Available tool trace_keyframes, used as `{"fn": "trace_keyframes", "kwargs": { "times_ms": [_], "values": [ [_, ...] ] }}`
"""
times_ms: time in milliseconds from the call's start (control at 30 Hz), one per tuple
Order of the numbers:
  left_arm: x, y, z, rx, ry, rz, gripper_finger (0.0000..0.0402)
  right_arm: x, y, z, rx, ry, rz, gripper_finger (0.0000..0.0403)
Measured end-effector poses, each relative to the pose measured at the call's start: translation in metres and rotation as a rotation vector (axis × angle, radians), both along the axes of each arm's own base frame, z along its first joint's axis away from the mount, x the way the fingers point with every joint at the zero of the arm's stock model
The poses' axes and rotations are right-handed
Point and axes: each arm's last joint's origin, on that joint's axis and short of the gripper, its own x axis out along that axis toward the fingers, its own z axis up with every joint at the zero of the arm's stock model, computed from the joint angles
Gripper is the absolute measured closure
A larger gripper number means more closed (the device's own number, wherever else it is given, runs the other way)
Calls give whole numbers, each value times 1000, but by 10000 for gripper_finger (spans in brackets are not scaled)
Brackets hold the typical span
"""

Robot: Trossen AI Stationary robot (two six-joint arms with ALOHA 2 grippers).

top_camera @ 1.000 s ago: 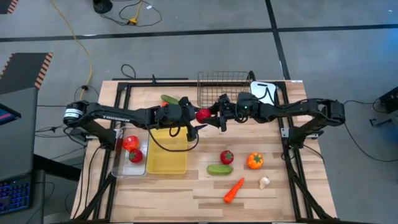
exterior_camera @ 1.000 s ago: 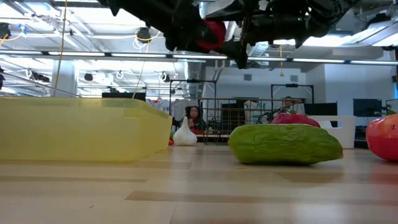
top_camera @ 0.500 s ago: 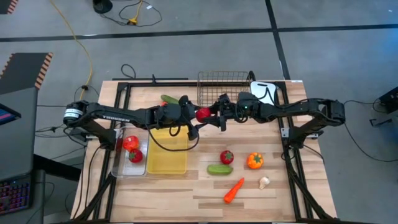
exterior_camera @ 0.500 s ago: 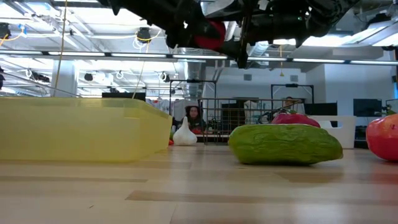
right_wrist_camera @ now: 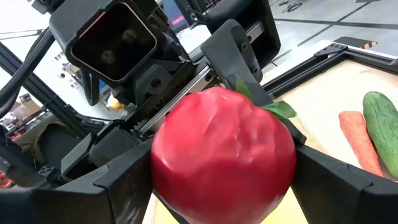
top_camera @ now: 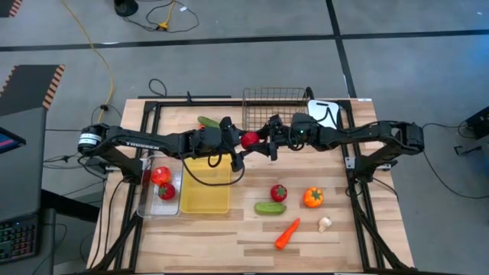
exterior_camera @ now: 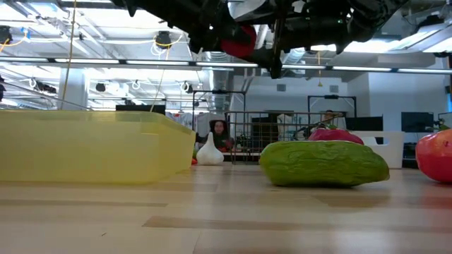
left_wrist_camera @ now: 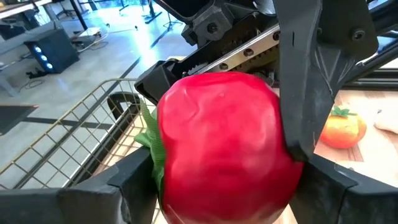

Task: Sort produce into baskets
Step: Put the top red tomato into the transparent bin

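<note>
Above mid-desk (top_camera: 229,229), just in front of the wire mesh basket (top_camera: 276,98): red tomato (top_camera: 249,140) held aloft between left pincer (top_camera: 238,143) and right pincer (top_camera: 263,142), a mid-air handover by the look of it. Right pincer clamped on the tomato, fingers flush against both flanks in the right wrist view (right_wrist_camera: 224,155). Left pincer also closed against it, fingers touching each side (left_wrist_camera: 224,146). Hangs over bare desk, to the right of and beyond the yellow tray (top_camera: 206,187); clear bin (top_camera: 157,200) by the left arm already holds two tomatoes (top_camera: 162,183).

Still loose on the desk: tomato (top_camera: 279,192), green cucumber (top_camera: 270,207), orange pepper (top_camera: 313,197), carrot (top_camera: 286,234), white garlic (top_camera: 325,224); another cucumber (top_camera: 208,121) near the basket. White tray (top_camera: 324,112) behind the right arm.

Risks, judged: both pincers gripping at once, so pulling apart before one lets go could strain or pop the round, smooth tomato free; both letting go together would drop it onto the bare desk. Fingers crowded close, collision likely on retreat.
</note>
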Motion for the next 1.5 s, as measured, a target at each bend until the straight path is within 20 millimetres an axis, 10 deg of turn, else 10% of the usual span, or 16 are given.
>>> {"fn": "trace_keyframes", "kwargs": {
  "times_ms": [1500],
  "values": [
    [-24,-3,-2,-115,183,21,130,-16,-22,-6,-158,141,24,19]
  ]
}}
